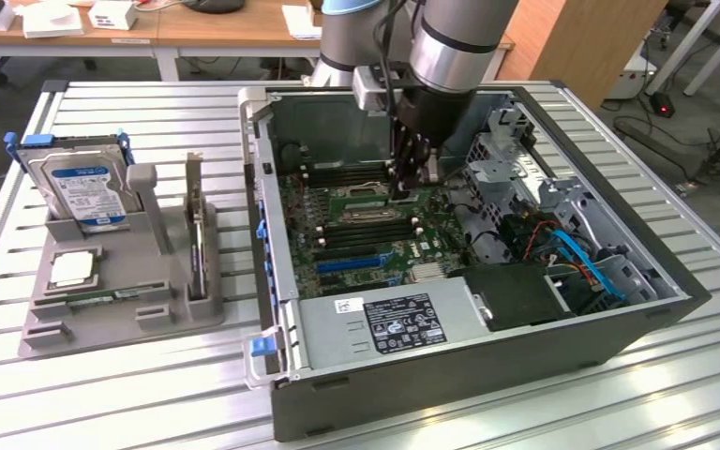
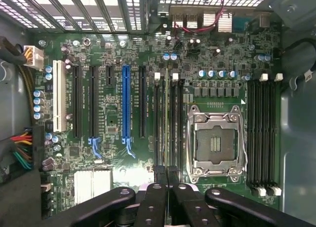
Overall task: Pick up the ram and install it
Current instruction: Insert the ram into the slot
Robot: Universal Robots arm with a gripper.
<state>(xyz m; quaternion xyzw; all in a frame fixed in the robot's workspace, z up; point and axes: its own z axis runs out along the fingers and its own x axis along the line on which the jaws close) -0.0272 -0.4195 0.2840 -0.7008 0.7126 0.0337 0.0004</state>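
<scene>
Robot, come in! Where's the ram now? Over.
Gripper shut on ram. Ram edge-on at memory slots beside CPU socket. Nothing in the way.

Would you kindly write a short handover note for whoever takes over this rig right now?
Gripper: jaws shut on the ram, held edge-on.
Where: inside the open computer case, with the ram lined up along the memory slots beside the CPU socket.
Done: ram picked up and brought to the motherboard.
Left: full seating in a slot cannot be confirmed; the jaws have not let go.
</scene>
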